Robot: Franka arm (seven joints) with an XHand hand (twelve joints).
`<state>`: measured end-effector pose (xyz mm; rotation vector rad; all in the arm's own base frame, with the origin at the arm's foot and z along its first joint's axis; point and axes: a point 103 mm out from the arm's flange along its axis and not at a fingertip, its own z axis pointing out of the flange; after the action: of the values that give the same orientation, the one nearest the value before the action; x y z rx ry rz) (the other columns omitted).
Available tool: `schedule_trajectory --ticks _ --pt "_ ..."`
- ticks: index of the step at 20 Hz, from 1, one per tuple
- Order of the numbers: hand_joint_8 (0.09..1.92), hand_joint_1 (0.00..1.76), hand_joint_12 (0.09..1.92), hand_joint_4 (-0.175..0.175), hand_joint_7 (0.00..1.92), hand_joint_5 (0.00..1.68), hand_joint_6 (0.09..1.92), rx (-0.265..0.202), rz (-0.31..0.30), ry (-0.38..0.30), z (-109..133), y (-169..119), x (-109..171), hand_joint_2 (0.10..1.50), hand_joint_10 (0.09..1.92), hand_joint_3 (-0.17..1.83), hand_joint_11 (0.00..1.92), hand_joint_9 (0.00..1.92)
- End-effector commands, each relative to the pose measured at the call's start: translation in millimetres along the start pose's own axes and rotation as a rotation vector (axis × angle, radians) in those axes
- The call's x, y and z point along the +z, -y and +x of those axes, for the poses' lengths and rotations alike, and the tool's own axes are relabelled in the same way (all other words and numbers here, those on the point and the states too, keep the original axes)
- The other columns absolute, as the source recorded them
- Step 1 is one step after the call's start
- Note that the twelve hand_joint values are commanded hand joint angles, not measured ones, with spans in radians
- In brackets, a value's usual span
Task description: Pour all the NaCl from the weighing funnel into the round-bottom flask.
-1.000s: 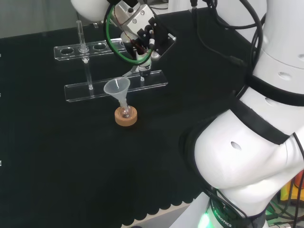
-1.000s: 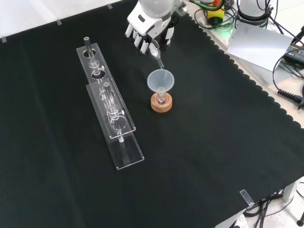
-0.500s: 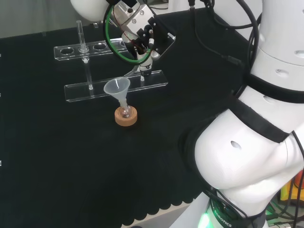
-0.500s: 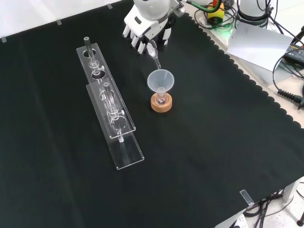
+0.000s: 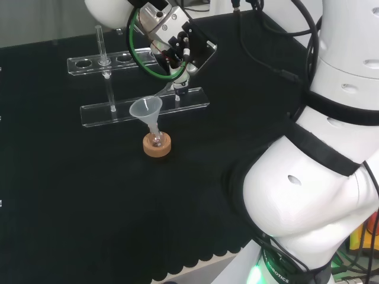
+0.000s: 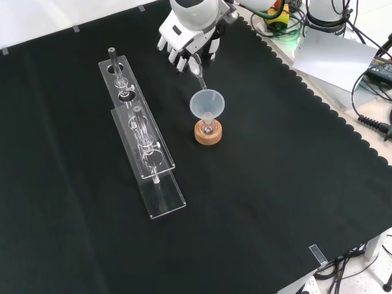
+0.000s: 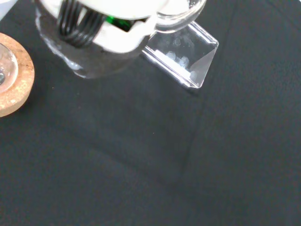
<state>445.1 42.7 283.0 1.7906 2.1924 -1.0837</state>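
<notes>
A small round-bottom flask (image 5: 156, 140) (image 6: 208, 127) sits on a cork ring (image 5: 157, 148) (image 6: 208, 135) (image 7: 18, 81) with a clear plastic funnel (image 5: 146, 110) (image 6: 207, 103) standing in its neck. The hand (image 5: 176, 42) (image 6: 188, 38) hangs just beyond the funnel, shut on a glass weighing funnel (image 5: 169, 87) (image 6: 198, 69). That piece is tilted, and its spout points down at the plastic funnel's rim. Whether any salt is left in it cannot be made out. A blurred white part of the hand (image 7: 110, 23) shows in the wrist view.
A clear acrylic test tube rack with two levels stands beside the flask, left of it in the front view; one end (image 7: 187, 60) is close under the wrist. A tall tube (image 5: 100, 42) stands in the rack. The cloth's scalloped edge (image 6: 343, 125) runs at the front view's right.
The hand with the weighing funnel has shifted slightly left in both views and down, so the spout tip sits a little lower over the plastic funnel's rim. The flask has not moved.
</notes>
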Motion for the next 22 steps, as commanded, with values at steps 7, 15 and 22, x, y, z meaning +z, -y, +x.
schedule_trajectory --ticks 7,15,22 --pt "0.64 1.09 1.04 0.175 0.96 1.14 0.91 -0.004 0.003 0.053 3 0 -6 0.70 0.40 0.69 0.83 1.19" --pt "0.64 1.09 1.04 0.175 0.95 1.14 0.91 0.032 0.035 0.093 3 0 -8 0.70 0.40 0.69 0.83 1.19" --pt "0.64 1.09 1.04 0.175 0.95 1.14 0.92 0.029 0.030 0.127 6 3 -14 0.70 0.40 0.69 0.83 1.19"
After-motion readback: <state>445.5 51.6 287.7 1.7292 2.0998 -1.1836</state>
